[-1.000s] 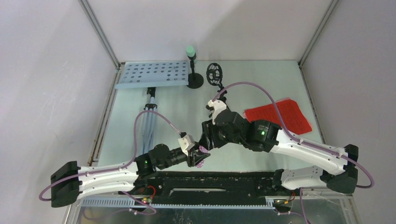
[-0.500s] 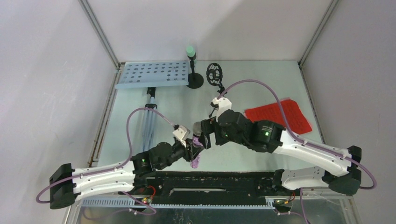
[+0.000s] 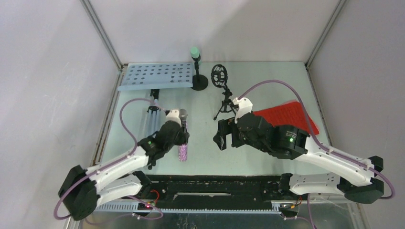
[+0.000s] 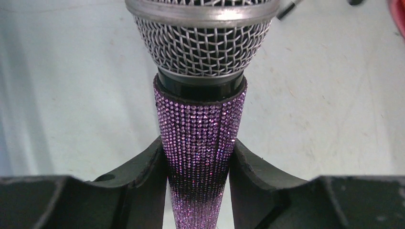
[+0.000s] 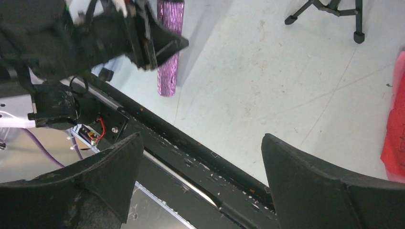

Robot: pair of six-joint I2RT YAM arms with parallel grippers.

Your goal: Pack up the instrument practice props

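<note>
My left gripper (image 3: pixel 183 138) is shut on the glittery purple microphone (image 3: pixel 182 152), which it holds by the handle over the near left of the table. In the left wrist view the fingers (image 4: pixel 143 171) pinch the handle (image 4: pixel 200 138), with the mesh head above. My right gripper (image 3: pixel 220 139) is open and empty to the right of it, and its wrist view shows the microphone (image 5: pixel 168 47). The pale blue music desk (image 3: pixel 156 76) and blue-grey tripod (image 3: pixel 153 119) are at the back left. The mint microphone (image 3: pixel 194 51) stands in a black mount (image 3: pixel 199 85). Red score sheets (image 3: pixel 286 117) lie on the right.
A second black mount, a round cage (image 3: pixel 219 75) on a small tripod (image 3: pixel 224 104), stands at the back centre just behind my right wrist. The black base rail (image 3: pixel 215 183) runs along the near edge. Metal frame posts and white walls close the sides.
Both grippers met at the purple microphone near the front centre. Now the left gripper has carried it left and farther back, and the right gripper has let go and drawn back to the right.
</note>
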